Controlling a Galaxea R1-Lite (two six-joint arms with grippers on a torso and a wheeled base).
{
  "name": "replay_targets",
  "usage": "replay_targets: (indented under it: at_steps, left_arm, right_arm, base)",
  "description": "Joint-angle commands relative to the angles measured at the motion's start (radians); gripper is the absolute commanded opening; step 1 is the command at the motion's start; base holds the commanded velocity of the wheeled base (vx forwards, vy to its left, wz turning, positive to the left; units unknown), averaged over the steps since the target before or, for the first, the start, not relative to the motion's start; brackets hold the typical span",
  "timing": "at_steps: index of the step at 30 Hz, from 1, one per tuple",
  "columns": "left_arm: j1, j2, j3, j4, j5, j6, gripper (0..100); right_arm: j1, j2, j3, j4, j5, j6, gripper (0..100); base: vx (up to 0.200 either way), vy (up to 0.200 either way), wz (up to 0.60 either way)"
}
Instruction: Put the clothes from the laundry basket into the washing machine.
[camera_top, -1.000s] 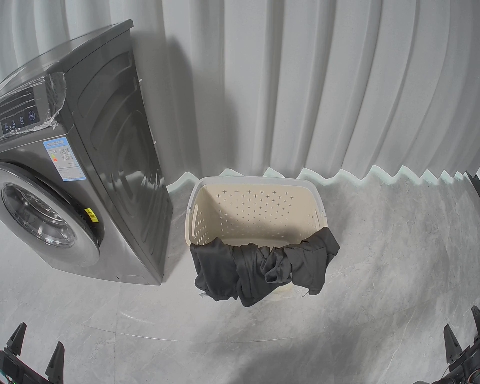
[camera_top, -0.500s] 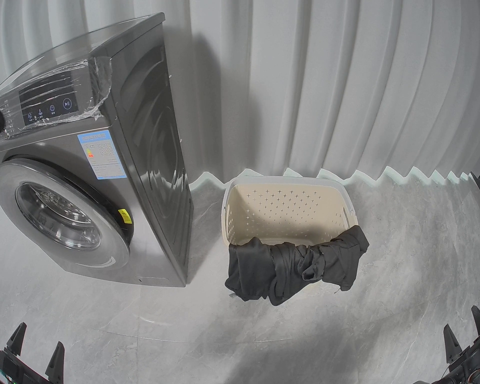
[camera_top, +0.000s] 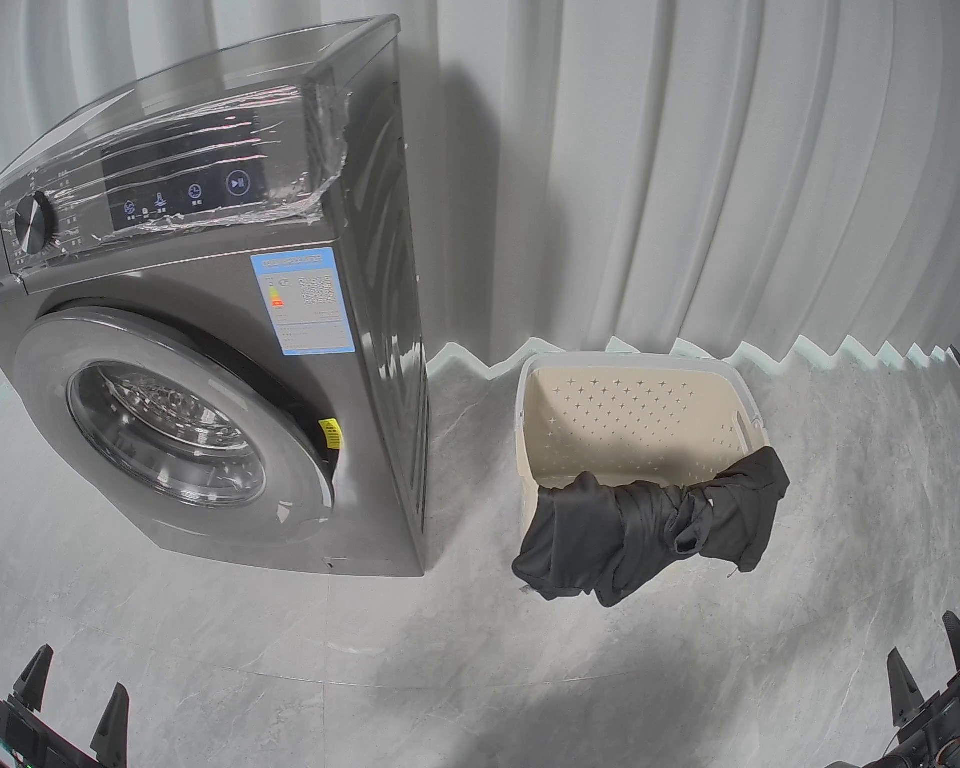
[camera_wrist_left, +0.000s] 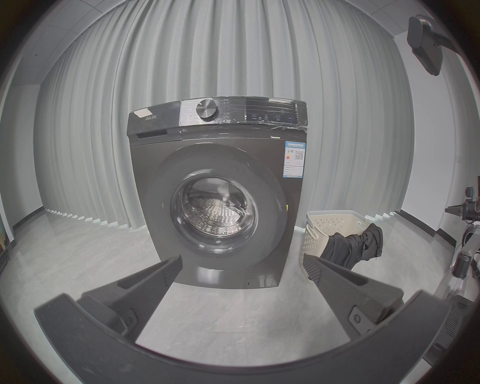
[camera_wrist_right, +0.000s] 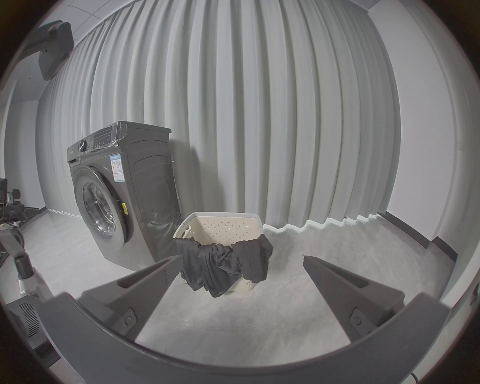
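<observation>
A grey front-loading washing machine (camera_top: 230, 300) stands at the left, its round door (camera_top: 165, 430) shut. To its right a cream laundry basket (camera_top: 640, 410) sits on the floor with a dark garment (camera_top: 640, 535) draped over its near rim. The machine (camera_wrist_left: 220, 185), basket (camera_wrist_left: 330, 225) and garment (camera_wrist_left: 352, 247) lie ahead of my open left gripper (camera_wrist_left: 242, 270). My open right gripper (camera_wrist_right: 242, 270) faces the basket (camera_wrist_right: 222, 227) and garment (camera_wrist_right: 220, 262), with the machine (camera_wrist_right: 125, 185) off to one side. Both grippers (camera_top: 70, 700) (camera_top: 925, 670) hang low, far from the basket, holding nothing.
A white pleated curtain (camera_top: 650, 170) runs along the wall behind the machine and the basket. The grey marble floor (camera_top: 450, 650) lies open between me and them.
The head camera has swung left, so machine and basket shift rightward in the picture and more of the machine's front shows. Both grippers have moved, staying at the same height.
</observation>
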Motion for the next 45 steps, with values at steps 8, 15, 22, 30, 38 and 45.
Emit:
replay_targets:
  at_steps: [8, 15, 22, 30, 38, 45]
  left_arm:
    - [0.000, -0.015, 0.018, 0.000, 0.000, 0.000, 100]
    - [0.000, -0.015, 0.018, 0.000, 0.000, 0.000, 100]
    - [0.000, -0.015, 0.018, 0.000, 0.002, 0.000, 100]
    - [0.000, -0.015, 0.018, 0.000, 0.002, 0.001, 100]
    - [0.000, -0.015, 0.018, 0.000, 0.000, -0.002, 100]
    - [0.000, -0.015, 0.018, 0.000, -0.002, -0.002, 100]
  right_arm:
    - [0.000, -0.016, 0.018, -0.001, 0.000, 0.000, 100]
    - [0.000, -0.016, 0.018, 0.001, 0.000, 0.000, 100]
    - [0.000, -0.016, 0.018, -0.001, 0.000, 0.000, 100]
    - [0.000, -0.016, 0.018, -0.001, 0.000, 0.000, 100]
    - [0.000, -0.016, 0.018, -0.001, 0.000, 0.000, 100]
    - [0.000, -0.016, 0.018, 0.001, 0.000, 0.000, 100]
  base:
    - [0.000, 0.200, 0.00]
    - [0.000, 0.200, 0.00]
    - [0.000, 0.200, 0.00]
    - [0.000, 0.000, 0.00]
    - [0.000, 0.025, 0.00]
    - [0.000, 0.200, 0.00]
